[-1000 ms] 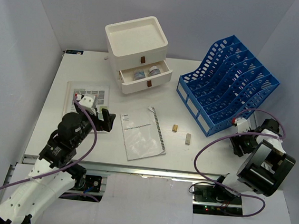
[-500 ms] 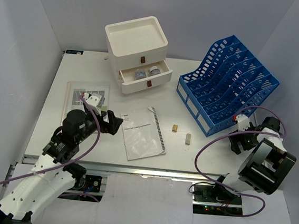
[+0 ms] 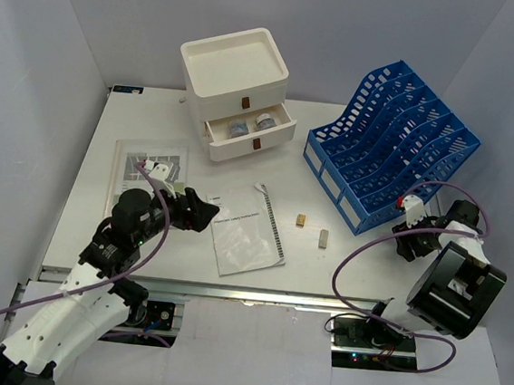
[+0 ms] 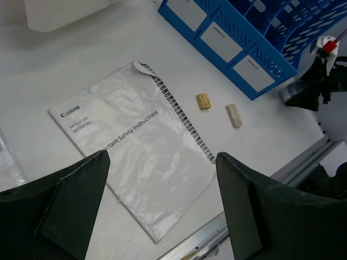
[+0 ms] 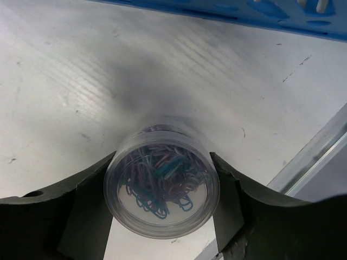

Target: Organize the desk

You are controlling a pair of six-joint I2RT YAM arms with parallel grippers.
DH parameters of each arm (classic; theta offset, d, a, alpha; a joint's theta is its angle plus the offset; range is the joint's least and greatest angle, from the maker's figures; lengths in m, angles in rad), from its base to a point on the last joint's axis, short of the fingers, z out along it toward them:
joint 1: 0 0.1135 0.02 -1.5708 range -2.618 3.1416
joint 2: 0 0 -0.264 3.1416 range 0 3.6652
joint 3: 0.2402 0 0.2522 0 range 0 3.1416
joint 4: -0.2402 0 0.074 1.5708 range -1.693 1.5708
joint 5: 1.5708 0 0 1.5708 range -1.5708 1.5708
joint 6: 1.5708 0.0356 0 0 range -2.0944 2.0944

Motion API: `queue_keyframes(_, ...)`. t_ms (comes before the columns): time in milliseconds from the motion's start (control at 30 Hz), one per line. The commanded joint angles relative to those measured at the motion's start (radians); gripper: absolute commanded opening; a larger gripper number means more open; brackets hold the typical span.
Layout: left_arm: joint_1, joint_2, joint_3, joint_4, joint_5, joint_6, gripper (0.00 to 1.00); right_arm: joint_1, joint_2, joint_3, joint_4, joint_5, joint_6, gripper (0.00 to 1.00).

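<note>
My left tool (image 3: 202, 213) hangs, fingers apart, at the left edge of the Canon booklet (image 3: 246, 232), which lies lengthwise near-to-far on the desk (image 3: 146, 118) spread beneath both arms. At far right, my right tool (image 3: 408, 236) is clamped on a paper-clip tub (image 5: 161, 187).

1. Top view, left of centre: the lower right part of the printed sheet (image 3: 147, 156) is hidden under the left arm (image 3: 106, 242).
2. The left gripper (image 3: 207, 216) covers the left edge of the Canon booklet (image 3: 248, 233).
3. The two round tubs (image 3: 240, 129) in the open drawer (image 3: 254, 143) are too small to tell their contents.
4. Left wrist view: the blue file rack (image 4: 244, 32) is cut off by the upper and right edges, and its label print is too small to read.
5. Right wrist view: the right gripper (image 5: 161, 179) hides both sides of the clear tub of paper clips (image 5: 161, 189). The rack shows only as a strip along the upper edge.
</note>
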Motion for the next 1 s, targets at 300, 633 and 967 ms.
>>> queue_keyframes(300,0.0,0.233,-0.112,0.426,0.357,-0.433,0.98,0.047,-0.424,0.177,-0.587,-0.394,-0.247,0.29)
queue_keyframes(633,-0.116,0.485,0.031,0.629,0.362,-0.509,0.98,0.71,-0.492,0.195,-0.26,-0.536,0.251,0.29)
queue_keyframes(967,-0.216,0.648,0.171,0.63,0.321,-0.507,0.98,1.105,-0.27,0.276,-0.07,-0.27,0.433,0.27)
